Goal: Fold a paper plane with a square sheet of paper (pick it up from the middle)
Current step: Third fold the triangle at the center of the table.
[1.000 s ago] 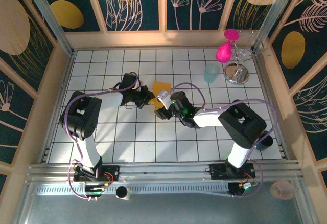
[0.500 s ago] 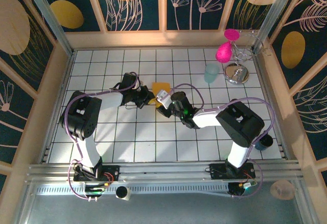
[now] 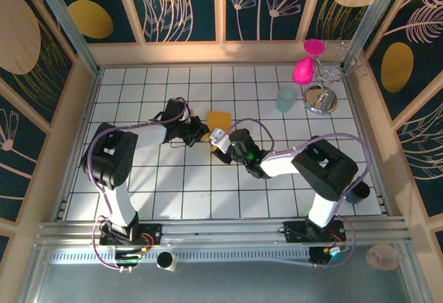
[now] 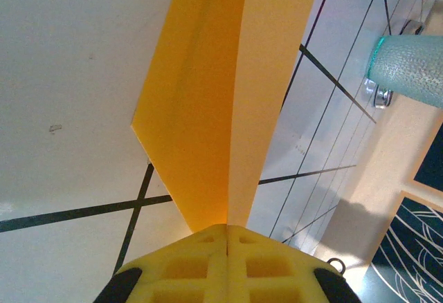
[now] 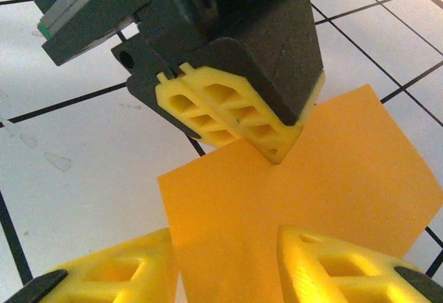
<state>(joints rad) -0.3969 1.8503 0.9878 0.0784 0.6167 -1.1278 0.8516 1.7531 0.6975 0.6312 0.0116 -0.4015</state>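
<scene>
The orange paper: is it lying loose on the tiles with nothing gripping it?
No, the left gripper is pinched shut on the orange paper at its folded edge.

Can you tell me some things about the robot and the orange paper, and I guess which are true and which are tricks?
1. The left gripper has its jaws shut on the orange paper. True.
2. The right gripper has its jaws squeezed shut. False: they stand apart, with the orange paper showing between them.
3. A teal cup stands on the tiled table, over on the far right. True.
4. The teal cup sits on top of the orange paper. False: the two are apart, with bare tiles between them.
5. The two grippers are far apart, at opposite ends of the tiled table. False: they are close together at the orange paper.
</scene>
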